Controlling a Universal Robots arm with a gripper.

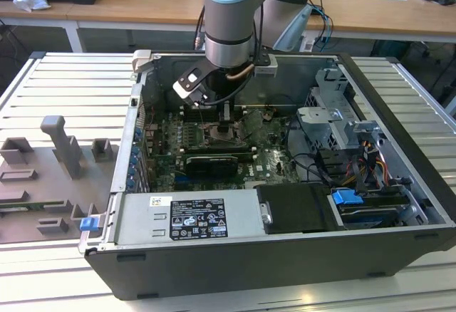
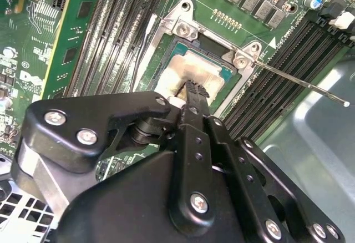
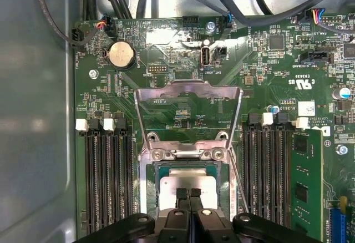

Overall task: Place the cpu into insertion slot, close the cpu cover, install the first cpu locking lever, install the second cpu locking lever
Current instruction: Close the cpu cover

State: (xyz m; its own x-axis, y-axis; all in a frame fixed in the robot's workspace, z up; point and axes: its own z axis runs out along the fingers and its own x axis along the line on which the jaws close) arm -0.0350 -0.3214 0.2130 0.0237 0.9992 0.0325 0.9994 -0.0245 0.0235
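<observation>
cpu [image 3: 178, 180] is a small flat square with a pale silvery top and a blotchy sheen across the middle. It sits flat in the slot [image 3: 157, 171], with the dark slot edge showing around it in both wrist views, and memory slots [image 3: 105, 171] run along either side. The cover [image 3: 166, 90] is flipped up off the slot, bare board visible through its window. One lever [image 2: 299, 82] sticks out sideways, unlatched. The gripper [image 3: 189, 193] is directly over the chip. Its jaws are pressed together with nothing between them, tips down on or just above the cpu top near one edge; I can't tell if they touch. In the exterior view the gripper [image 1: 224, 116] is down inside the open case [image 1: 285, 262].
</observation>
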